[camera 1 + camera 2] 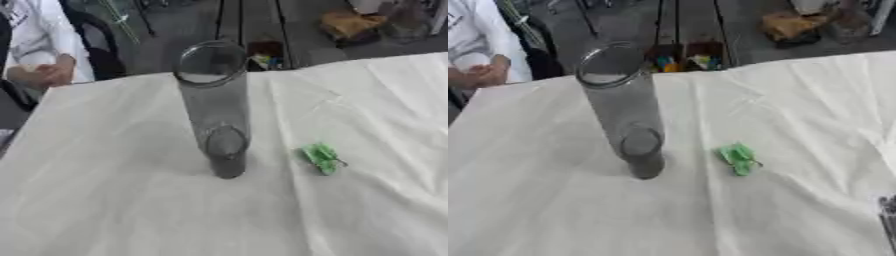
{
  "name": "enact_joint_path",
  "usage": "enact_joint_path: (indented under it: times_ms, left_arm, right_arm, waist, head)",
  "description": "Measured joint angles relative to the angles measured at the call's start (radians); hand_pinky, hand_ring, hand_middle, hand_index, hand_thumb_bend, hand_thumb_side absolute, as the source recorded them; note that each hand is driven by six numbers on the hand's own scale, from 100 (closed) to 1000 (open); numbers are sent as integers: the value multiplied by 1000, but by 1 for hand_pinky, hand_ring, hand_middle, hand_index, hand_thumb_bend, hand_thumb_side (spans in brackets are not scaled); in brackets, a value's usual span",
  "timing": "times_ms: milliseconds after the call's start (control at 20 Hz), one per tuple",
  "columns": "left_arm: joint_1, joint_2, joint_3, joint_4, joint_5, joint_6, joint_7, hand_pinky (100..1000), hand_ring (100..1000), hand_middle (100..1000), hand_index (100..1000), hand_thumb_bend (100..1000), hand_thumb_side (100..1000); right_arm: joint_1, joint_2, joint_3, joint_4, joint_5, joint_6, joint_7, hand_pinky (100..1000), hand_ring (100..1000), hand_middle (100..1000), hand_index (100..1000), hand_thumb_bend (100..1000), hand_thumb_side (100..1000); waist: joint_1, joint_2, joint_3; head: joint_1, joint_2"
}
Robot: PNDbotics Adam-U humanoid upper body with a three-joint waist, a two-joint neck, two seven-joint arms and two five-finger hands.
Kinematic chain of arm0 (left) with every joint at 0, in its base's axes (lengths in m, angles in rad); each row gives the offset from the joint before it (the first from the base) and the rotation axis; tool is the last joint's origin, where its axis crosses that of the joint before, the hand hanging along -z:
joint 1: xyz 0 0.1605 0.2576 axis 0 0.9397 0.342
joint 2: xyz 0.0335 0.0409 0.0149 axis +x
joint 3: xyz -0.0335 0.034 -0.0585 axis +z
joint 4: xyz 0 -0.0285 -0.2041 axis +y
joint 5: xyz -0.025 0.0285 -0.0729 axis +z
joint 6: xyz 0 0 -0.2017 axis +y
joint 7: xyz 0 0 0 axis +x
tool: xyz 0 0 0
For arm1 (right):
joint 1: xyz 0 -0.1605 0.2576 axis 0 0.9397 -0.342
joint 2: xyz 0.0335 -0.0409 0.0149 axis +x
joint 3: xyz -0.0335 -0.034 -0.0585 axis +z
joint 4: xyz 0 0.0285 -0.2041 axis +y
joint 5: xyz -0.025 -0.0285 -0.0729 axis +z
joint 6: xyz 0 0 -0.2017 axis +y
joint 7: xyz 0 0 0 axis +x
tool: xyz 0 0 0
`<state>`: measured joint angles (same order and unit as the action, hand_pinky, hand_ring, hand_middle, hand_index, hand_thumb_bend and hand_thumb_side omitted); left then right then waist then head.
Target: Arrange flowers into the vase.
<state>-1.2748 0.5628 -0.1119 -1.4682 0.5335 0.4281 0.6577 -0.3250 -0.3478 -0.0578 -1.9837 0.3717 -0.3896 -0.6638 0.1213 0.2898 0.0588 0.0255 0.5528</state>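
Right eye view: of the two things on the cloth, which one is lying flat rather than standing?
The small green piece, which lies flat to the right of the vase and apart from it. The clear glass vase stands upright.

Vase stands upright near mid-table, tall, mouth open upward; the only tall obstacle. Small green piece lies flat to its right, apart from it, with bare cloth between. Cloth wide open left of vase and along near edge. Right hand shows at lower right edge only. Beyond far edge: floor clutter.
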Motion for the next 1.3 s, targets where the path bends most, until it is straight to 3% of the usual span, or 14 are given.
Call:
enact_joint_path:
  times_ms: [650, 1300]
  left_arm:
    - [-71, -75, -1, -9, 29, 1, -1, 100, 100, 100, 100, 100, 297]
    - [-74, -106, -35, -41, 14, 15, -15, 100, 100, 100, 100, 100, 299]
  right_arm:
    - [10, 0, 5, 0, -5, 8, 9, 628, 643, 484, 686, 100, 927]
    - [9, 0, 9, 0, -23, 10, 17, 632, 645, 482, 686, 100, 929]
  waist:
    - [14, -17, -8]
    - [19, -16, -24]
  head:
    - [12, 8]
    - [17, 8]
